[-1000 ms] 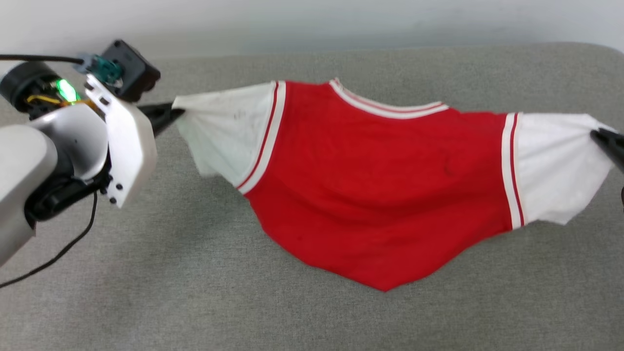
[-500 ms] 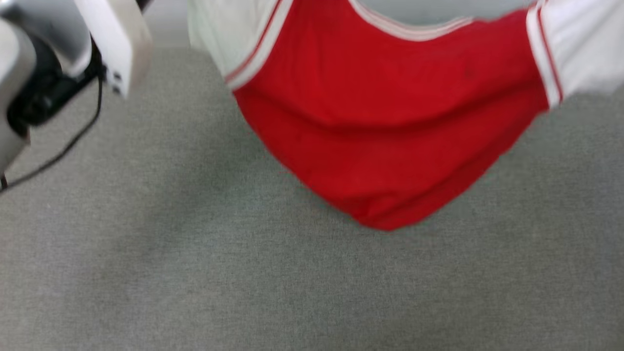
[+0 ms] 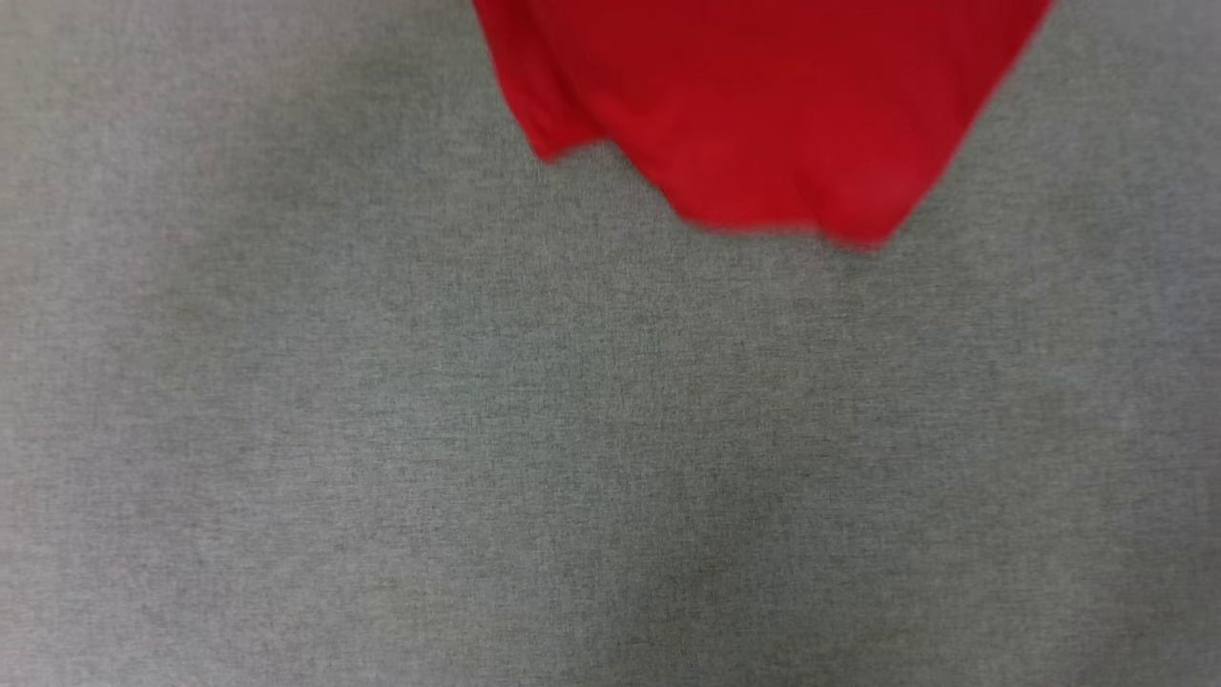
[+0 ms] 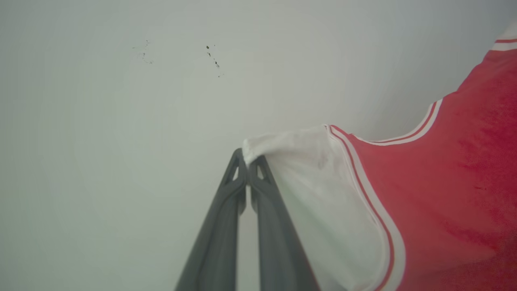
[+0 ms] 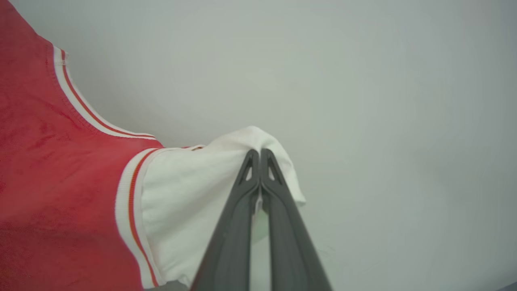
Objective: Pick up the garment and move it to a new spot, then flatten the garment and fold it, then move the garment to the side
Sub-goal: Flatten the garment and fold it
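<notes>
Left gripper [image 4: 247, 161] clamping garment [image 4: 444, 182], red, white-sleeved

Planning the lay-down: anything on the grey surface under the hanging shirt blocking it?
Nothing visible. The left gripper and right gripper each pinch a white sleeve; the garment hangs over the grey surface, with no object under it.

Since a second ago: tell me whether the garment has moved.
Yes, upward: the garment has risen, its hem now far higher over the grey surface; the head camera also shifted, so part of that is its motion.
</notes>
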Tool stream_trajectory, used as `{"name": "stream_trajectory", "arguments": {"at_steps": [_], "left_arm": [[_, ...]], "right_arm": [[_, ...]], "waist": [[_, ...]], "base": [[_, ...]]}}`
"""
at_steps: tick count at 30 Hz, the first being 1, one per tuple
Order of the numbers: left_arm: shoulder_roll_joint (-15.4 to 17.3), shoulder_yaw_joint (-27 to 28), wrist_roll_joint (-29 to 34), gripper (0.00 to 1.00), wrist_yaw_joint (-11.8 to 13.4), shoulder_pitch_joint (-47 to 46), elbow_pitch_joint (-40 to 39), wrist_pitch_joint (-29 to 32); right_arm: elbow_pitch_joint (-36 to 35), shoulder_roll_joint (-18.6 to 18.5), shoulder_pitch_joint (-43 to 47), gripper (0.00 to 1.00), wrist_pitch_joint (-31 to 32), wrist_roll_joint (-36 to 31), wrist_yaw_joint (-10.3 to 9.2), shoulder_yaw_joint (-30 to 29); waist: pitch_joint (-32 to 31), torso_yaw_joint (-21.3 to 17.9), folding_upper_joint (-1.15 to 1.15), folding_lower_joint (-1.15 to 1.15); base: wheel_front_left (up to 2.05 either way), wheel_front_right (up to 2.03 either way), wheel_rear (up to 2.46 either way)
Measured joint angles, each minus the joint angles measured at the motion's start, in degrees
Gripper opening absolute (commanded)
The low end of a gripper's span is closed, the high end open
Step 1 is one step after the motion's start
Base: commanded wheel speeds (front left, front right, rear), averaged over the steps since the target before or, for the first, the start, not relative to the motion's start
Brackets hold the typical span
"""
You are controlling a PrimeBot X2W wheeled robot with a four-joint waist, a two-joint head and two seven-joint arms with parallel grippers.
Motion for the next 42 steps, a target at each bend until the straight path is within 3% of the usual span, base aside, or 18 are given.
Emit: {"name": "stream_trajectory", "arguments": {"at_steps": [10, 18, 25, 30, 38, 42], "left_arm": [[-4.74, 2.4, 1.63, 0.0, -1.13, -11.56, 9.39, -5.76], [-6.57, 0.41, 1.09, 0.0, -3.13, -11.31, 16.75, -8.12], [-7.91, -2.18, -2.45, 0.0, -3.82, -2.92, 20.85, -10.7], [-7.75, -4.55, -6.45, 0.0, -3.89, 6.73, 19.6, -13.36], [-3.43, -5.61, -11.56, 0.0, -3.87, 26.2, 15.74, -16.82], [-1.27, -5.06, -13.37, 0.0, -1.98, 37.62, 11.47, -17.29]], "right_arm": [[12.23, 4.78, -16.84, 0.0, -6.98, -4.71, -0.01, 2.88], [21.0, 6.91, -17.46, 0.0, -11.56, -4.69, -0.01, 5.99], [27.71, 10.16, -9.4, 0.0, -16.59, -1.66, -0.01, 8.98], [30.7, 12.02, -0.94, 0.0, -20.79, 1.1, -0.01, 11.28], [30.78, 11.95, 16.14, 0.0, -26.14, 7.58, -0.01, 15.27], [27.47, 10.68, 25.2, 0.0, -27.63, 10.78, -0.01, 17.79]], "waist": [[3.88, 1.01, 0.0, 0.0], [4.68, 1.05, 0.0, 0.0], [3.91, 0.9, 0.0, 0.0], [1.85, 0.88, 0.0, 0.0], [-3.61, 0.57, 0.0, -0.01], [-6.91, 0.25, 0.0, -0.01]], "base": [[0.0, 0.0, 0.0], [0.0, 0.0, 0.0], [0.0, 0.0, 0.0], [0.0, 0.0, 0.0], [0.0, 0.0, 0.0], [0.0, 0.0, 0.0]]}}
